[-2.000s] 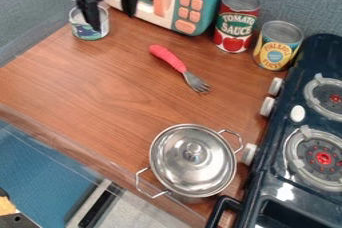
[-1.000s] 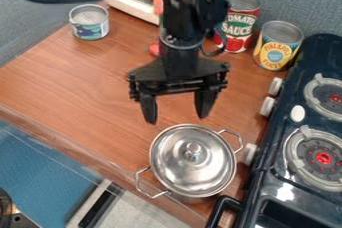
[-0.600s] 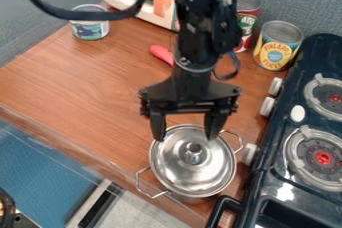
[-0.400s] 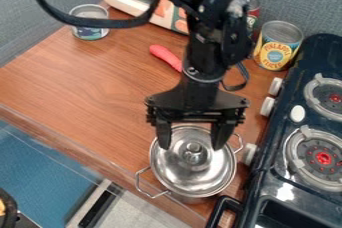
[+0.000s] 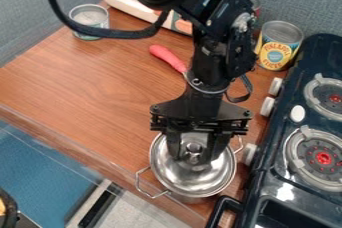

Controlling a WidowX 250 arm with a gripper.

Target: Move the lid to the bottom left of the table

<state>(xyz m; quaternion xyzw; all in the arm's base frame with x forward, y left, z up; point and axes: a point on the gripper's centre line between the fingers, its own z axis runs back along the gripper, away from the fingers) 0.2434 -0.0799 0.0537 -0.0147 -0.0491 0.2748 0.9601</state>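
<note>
Above the pot (image 5: 190,199) at the lower middle of the view, the hand (image 5: 194,156) is pointed down, with its two fingers set apart at either side of the lid's knob (image 5: 194,148). A gap is left between the fingers, and the knob is seen in it; whether it is touched by either finger cannot be told. The silver lid (image 5: 207,178) is seated on the pot, which is placed near the front edge of the worktop (image 5: 80,82), close to the stove (image 5: 270,184). One side handle (image 5: 148,192) of the pot is turned to the lower left, the other to the upper right.

Farther back, a red-handled utensil (image 5: 167,57) is laid on the worktop, its far end hidden by the arm. At the upper left, a small can (image 5: 90,19) is stood near the toy microwave (image 5: 130,1), which is partly covered by the arm. To the arm's right, a yellow-labelled can (image 5: 275,49) is set upright near the stove, and behind the arm another can (image 5: 253,2) is partly hidden.
</note>
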